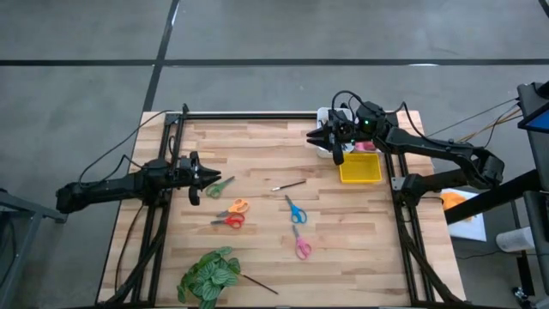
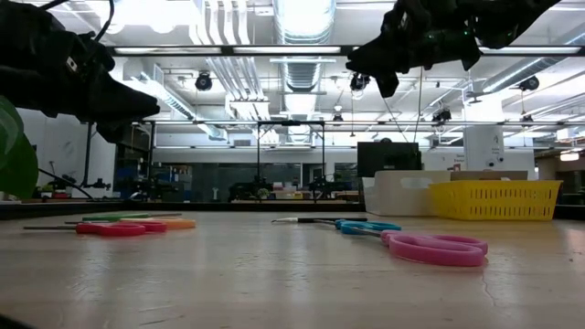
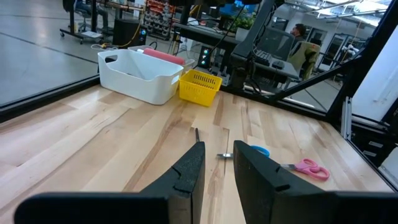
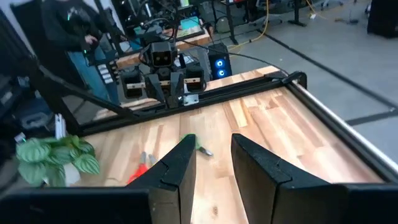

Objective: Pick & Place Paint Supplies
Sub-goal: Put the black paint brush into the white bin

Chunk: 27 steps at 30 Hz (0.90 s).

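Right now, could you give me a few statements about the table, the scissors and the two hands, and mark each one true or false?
1. The pink scissors lie inside the yellow basket. False: they lie on the wooden table.
2. The left hand is empty and open. True.
3. The right hand grips a brush. False: it holds nothing, fingers apart.
4. The green plant sits near the table's front edge. True.
5. The white bin stands beside the yellow basket. True.

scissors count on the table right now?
5, all loose on the table: green scissors by the left gripper, orange scissors, red scissors, blue scissors mid-table, pink scissors nearest the front. The bins may hide more.
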Motion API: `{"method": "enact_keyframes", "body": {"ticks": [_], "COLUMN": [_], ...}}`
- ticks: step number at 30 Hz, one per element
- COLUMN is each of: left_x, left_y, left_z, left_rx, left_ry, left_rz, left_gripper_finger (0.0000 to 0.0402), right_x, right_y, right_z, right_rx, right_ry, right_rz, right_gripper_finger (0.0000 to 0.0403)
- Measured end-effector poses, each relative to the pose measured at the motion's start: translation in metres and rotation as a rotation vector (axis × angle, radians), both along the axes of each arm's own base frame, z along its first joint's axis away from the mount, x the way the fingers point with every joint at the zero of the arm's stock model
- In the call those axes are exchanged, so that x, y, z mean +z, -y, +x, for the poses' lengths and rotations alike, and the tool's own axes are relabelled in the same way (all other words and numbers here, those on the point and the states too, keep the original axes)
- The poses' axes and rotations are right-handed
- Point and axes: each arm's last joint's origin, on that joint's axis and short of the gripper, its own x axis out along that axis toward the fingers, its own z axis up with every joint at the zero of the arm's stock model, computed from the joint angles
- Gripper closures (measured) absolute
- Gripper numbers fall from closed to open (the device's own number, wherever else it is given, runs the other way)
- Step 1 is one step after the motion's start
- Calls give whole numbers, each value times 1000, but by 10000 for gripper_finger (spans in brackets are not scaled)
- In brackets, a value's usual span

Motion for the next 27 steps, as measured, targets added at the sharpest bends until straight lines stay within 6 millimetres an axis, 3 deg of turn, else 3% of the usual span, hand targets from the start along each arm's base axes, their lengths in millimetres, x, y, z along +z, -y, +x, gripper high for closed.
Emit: {"method": "enact_keyframes", "body": {"ticks": [10, 22, 27], "left_x": [0, 0, 0], "left_y": [0, 0, 0], "left_z": [0, 0, 0], "left_rx": [0, 1, 1], "left_ry": [0, 0, 0], "left_rz": [0, 0, 0], "left_gripper_finger": [315, 315, 315], "right_x": [-11, -31, -47], "right_y": [-1, -36, -45], "right_z": [0, 14, 28], "right_rx": [-137, 107, 148], "right_ry": [-113, -266, -326], "right_rz": [47, -249, -235], "right_gripper_finger": [303, 303, 303]}}
